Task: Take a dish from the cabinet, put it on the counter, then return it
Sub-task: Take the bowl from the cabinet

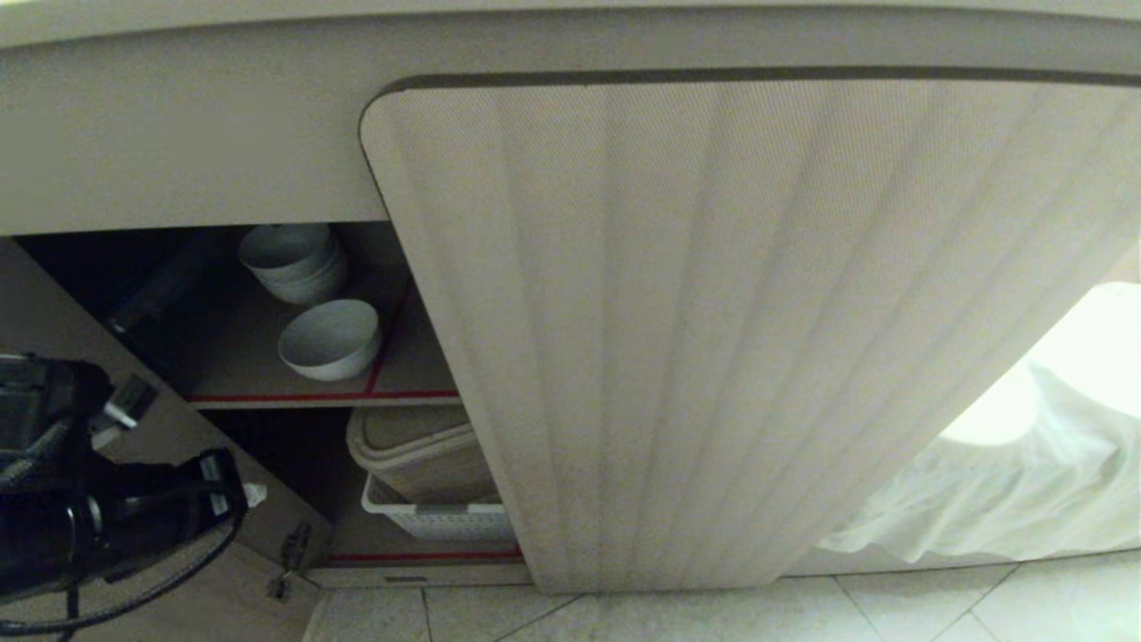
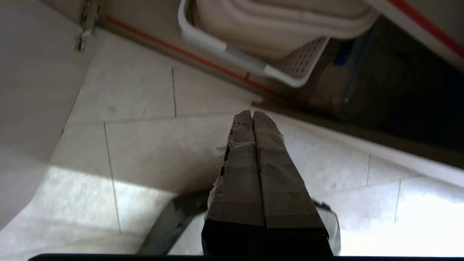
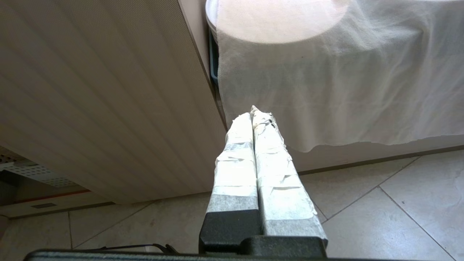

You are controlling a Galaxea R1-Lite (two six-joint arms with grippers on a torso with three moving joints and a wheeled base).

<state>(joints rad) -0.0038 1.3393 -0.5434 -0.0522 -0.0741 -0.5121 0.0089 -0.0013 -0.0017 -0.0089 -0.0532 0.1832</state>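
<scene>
Left gripper (image 2: 252, 115): its two tape-wrapped fingers are pressed together with nothing between them; it hangs low over the pale tiled floor (image 2: 145, 145), just outside the open bay of the cabinet, its tips pointing toward the bottom shelf.
Left arm (image 1: 80, 508): black, with a looping cable, at the near left of the head view, in front of the swung-open door leaf.
Right gripper (image 3: 255, 116): white-taped fingers closed against each other, empty, held low in front of the shut door, beside a hanging white cloth (image 3: 344, 90).
Cabinet (image 1: 713, 339): low, beige, with a vertically fluted, round-cornered door shut on the right; the left bay stands open, showing red-edged shelves.
Bottom shelf: a white perforated plastic basket (image 1: 437, 517) holding beige, rounded-rectangle plastic containers (image 1: 414, 450).
Dish (image 1: 330, 337): small, plain white, deep glossy bowl, upright on the upper shelf near its front red edge, apart from both grippers.
Stack of bowls (image 1: 292, 260): similar white bowls nested together, just behind the dish, deeper on the same shelf.
</scene>
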